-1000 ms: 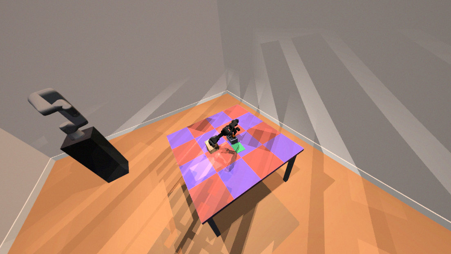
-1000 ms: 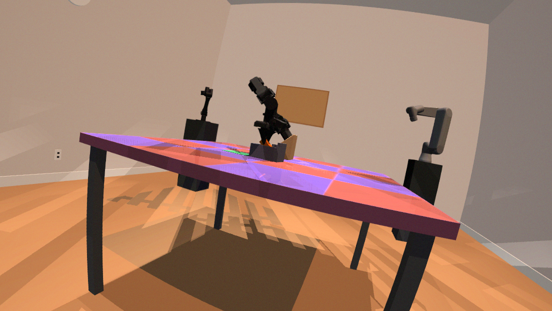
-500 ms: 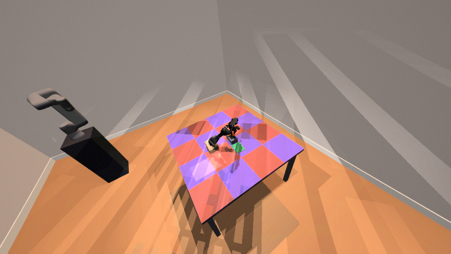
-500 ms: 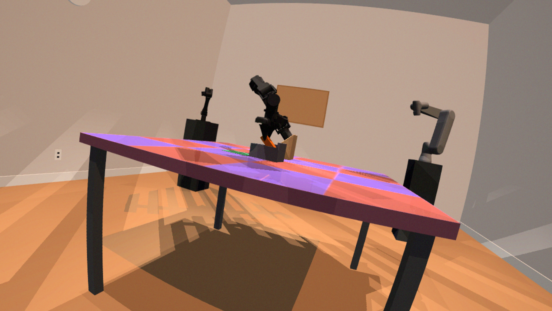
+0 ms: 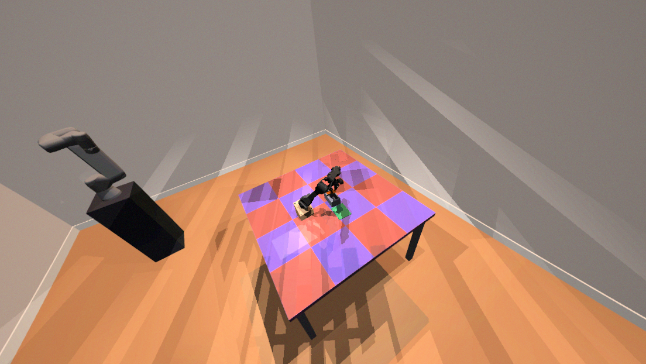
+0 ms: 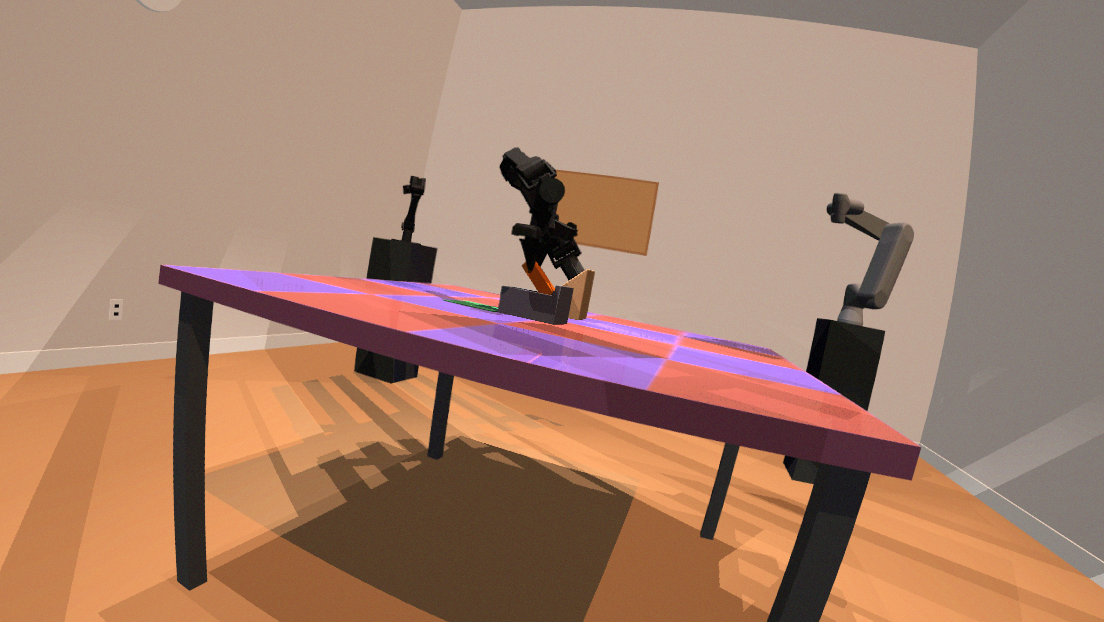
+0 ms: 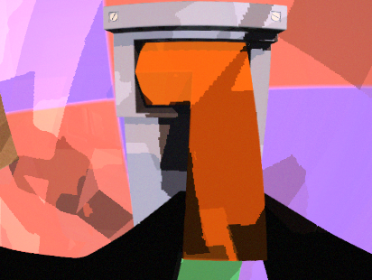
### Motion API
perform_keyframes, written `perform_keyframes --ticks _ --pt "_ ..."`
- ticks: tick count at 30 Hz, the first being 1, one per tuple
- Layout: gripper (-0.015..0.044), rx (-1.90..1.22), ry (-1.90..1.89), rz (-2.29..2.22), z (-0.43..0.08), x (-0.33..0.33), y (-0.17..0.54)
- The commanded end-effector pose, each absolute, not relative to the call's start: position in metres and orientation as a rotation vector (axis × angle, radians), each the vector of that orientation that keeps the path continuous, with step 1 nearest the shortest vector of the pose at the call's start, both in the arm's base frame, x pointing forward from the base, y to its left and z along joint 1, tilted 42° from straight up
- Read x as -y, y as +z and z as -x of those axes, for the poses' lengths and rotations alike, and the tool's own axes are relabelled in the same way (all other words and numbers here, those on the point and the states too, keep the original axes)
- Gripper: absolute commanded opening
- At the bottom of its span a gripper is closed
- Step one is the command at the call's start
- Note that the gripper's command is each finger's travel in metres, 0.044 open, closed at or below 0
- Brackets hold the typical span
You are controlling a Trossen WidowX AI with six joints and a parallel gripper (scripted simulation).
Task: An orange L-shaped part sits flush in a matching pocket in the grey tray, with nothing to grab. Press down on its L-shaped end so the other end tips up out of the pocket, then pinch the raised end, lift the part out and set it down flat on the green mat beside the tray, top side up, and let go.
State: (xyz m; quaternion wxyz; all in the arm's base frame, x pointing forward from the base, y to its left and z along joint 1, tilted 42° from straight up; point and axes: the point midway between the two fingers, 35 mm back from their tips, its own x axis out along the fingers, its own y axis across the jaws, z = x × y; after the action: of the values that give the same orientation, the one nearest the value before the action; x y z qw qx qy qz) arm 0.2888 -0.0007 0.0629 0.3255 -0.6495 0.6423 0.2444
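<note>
My gripper (image 6: 533, 267) (image 7: 221, 201) is shut on the straight raised end of the orange L-shaped part (image 5: 329, 192) (image 6: 539, 278) (image 7: 226, 135). The part slants steeply: its held end is well above the grey tray (image 6: 533, 304) (image 7: 194, 17), and its L-shaped end is low, at or just above the pocket by the tray's far wall in the wrist view. Whether that end still touches the tray cannot be told. The green mat (image 5: 342, 212) (image 6: 472, 305) (image 7: 209, 270) lies beside the tray, with nothing on it.
A tan block (image 5: 298, 210) (image 6: 583, 293) (image 7: 5, 144) stands at the arm's base, close to the tray. The checkered table (image 5: 384, 230) (image 6: 432, 339) carries all of this. Other arms on dark pedestals (image 5: 135, 221) (image 6: 845, 363) stand away from the table.
</note>
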Motion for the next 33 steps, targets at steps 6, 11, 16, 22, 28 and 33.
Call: perform_keyframes --ticks 6,11,16,22,28,33 --pt "0.0000 -1.676 0.641 1.691 -0.288 -0.011 0.074" --pt "0.0000 -1.676 0.642 1.691 -0.288 -0.016 0.079" --pt "0.0000 -1.676 0.642 1.690 -0.288 -0.021 0.085" --pt "0.0000 -1.676 0.642 1.690 -0.287 -0.028 0.092" --pt "0.0000 -1.676 0.642 1.690 -0.287 -0.028 0.093" --pt "0.0000 -1.676 0.642 1.690 -0.286 -0.025 0.098"
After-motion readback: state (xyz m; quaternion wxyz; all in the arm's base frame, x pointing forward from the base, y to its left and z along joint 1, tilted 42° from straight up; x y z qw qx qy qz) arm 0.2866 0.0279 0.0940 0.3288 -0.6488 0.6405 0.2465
